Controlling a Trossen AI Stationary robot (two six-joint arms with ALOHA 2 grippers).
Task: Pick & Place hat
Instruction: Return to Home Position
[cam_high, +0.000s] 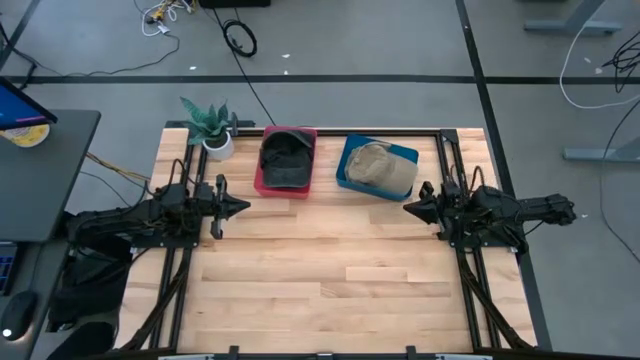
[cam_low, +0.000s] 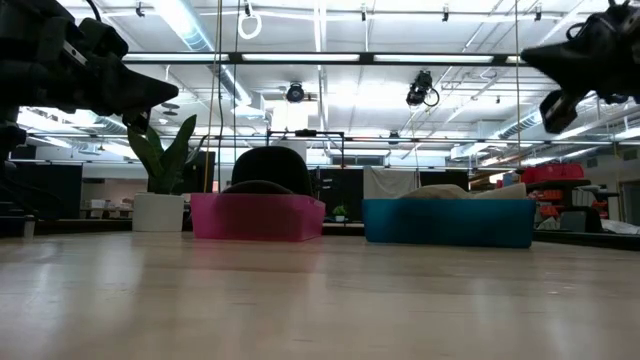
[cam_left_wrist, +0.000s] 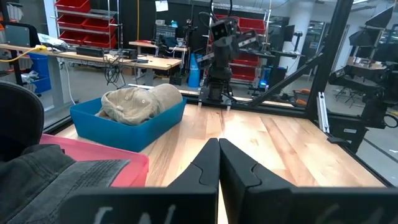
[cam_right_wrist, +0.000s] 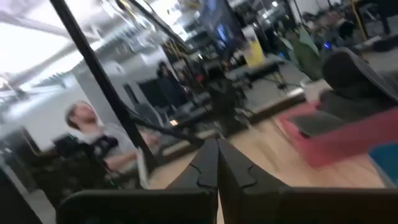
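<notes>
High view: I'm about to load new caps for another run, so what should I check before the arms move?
1. Left gripper shut, empty, apart from the pink bin: ok.
2. Right gripper shut, empty, apart from the blue bin: ok.
3. Black cap pile inside the pink bin: ok.
4. Tan cap in the blue bin, rising above its rim: ok.
5. How many caps the pile holds: cannot tell.

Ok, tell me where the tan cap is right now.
High view: the tan cap lies in the blue bin at the far edge of the table, just right of the pink bin.
</notes>
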